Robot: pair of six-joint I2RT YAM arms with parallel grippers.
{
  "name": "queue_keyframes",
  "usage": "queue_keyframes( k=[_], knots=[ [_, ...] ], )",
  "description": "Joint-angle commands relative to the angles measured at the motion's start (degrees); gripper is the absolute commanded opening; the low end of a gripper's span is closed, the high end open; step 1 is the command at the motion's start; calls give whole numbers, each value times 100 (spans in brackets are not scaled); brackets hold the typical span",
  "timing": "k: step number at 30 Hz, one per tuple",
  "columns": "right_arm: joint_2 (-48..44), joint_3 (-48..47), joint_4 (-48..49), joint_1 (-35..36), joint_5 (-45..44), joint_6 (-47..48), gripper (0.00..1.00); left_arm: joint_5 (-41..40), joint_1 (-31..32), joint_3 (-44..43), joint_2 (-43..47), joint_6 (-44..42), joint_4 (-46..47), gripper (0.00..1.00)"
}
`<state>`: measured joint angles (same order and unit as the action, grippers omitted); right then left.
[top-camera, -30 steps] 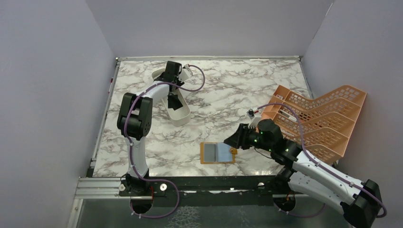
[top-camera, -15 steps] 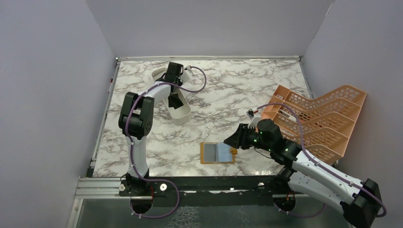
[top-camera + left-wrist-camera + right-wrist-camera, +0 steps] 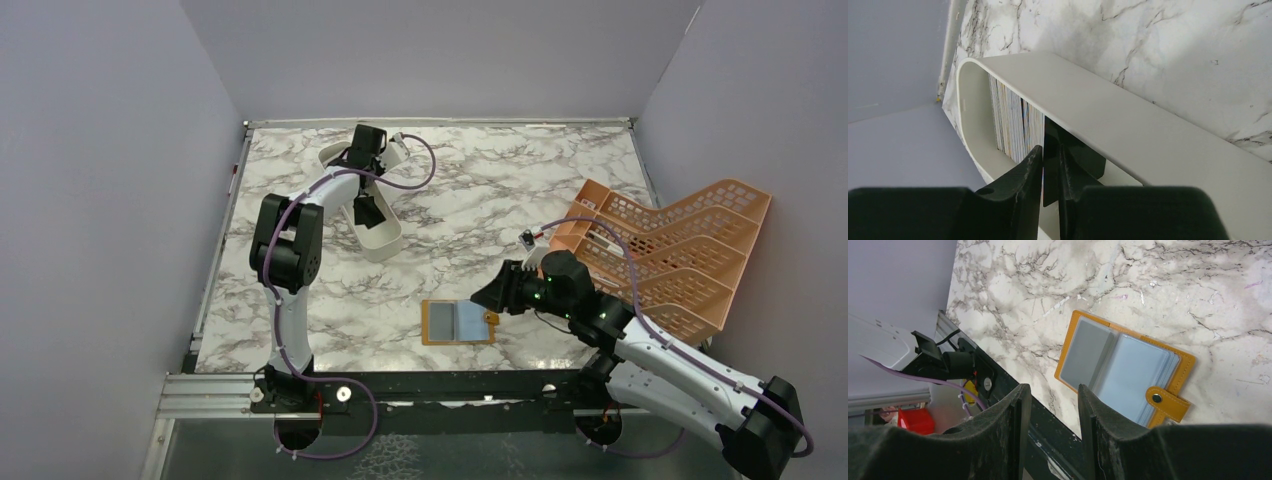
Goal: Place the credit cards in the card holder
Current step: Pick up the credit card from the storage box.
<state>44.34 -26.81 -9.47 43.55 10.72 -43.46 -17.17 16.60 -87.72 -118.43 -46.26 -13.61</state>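
Note:
The card holder (image 3: 459,322) lies open near the table's front edge, orange-tan with a grey and a pale blue panel and a snap tab. It also shows in the right wrist view (image 3: 1125,372). My right gripper (image 3: 492,296) hovers just right of it, open and empty (image 3: 1053,387). My left gripper (image 3: 367,212) is down inside the long white tray (image 3: 385,245), closing (image 3: 1050,150) on a black credit card (image 3: 1051,172) standing on edge. A stack of more cards (image 3: 1015,125) stands on edge in the tray just beyond the fingertips.
A large orange lattice rack (image 3: 670,250) stands at the right edge, close behind my right arm. The white tray's near wall (image 3: 1128,115) runs beside my left fingers. Walls close in the table on the left, back and right.
My left wrist has shifted slightly to the right over the tray, and the gripper is closing on the black card. The right arm and the card holder have not moved.

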Motion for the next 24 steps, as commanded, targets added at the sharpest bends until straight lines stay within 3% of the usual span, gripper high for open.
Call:
queue_keyframes(
  k=[1,3,7,19,24],
  knots=[
    [-39,70,135,39,-149,-14,45,-44,-17,-210,-27,-53,-46,18],
    [-28,70,151,40,-149,-20,45,-50,-18,-210,13,-28,-72,15],
    [12,92,204,40,-102,-38,45,-21,21,-287,110,77,-233,0],
    [-14,196,365,40,150,-168,45,501,124,-232,1102,1677,-969,0],
    [-90,155,423,39,270,-213,45,1121,125,-88,1665,2468,-1099,0]
  ],
)
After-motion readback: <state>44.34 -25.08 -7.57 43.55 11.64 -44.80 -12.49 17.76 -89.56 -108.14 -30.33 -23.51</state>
